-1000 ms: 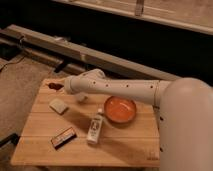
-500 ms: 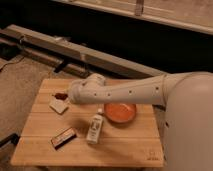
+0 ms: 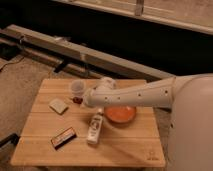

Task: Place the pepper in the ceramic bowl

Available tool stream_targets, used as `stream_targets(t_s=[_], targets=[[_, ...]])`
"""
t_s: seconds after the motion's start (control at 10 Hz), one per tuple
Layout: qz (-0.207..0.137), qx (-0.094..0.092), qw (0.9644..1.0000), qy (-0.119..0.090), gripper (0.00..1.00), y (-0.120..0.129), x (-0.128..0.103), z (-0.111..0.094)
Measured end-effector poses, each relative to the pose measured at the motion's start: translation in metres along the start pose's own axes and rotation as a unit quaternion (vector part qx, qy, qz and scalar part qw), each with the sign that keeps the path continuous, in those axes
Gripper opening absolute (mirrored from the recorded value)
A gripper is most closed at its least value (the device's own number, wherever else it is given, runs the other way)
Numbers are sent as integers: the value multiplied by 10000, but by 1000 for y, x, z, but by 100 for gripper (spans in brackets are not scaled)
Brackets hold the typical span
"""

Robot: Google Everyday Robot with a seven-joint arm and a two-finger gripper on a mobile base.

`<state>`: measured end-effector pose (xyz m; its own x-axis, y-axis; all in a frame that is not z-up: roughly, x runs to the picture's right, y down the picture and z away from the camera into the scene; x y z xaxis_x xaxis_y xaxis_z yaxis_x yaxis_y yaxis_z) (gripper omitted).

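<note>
There, pepper (image 3: 76, 100) beside tool (image 3: 82, 99), near cup (image 3: 77, 88).

A wooden table (image 3: 125, 145) is sitting on carpet (image 3: 20, 85) beside a metal rail (image 3: 100, 54), suggesting an indoor test lab. The gripper (image 3: 80, 100) is hovering over its far side.

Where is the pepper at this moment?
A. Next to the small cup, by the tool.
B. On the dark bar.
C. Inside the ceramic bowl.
A: the pepper shows as a small red spot beside the cup, at the tool, apart from the ceramic bowl.
</note>
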<state>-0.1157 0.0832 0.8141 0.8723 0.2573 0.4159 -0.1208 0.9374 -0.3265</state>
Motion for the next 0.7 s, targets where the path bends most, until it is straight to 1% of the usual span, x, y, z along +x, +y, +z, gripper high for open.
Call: stream_targets(t_s=[0.6, 0.7], targets=[[-2, -16, 10000, -22, 0, 1, -4, 1], [20, -15, 10000, 10, 0, 1, -1, 2]])
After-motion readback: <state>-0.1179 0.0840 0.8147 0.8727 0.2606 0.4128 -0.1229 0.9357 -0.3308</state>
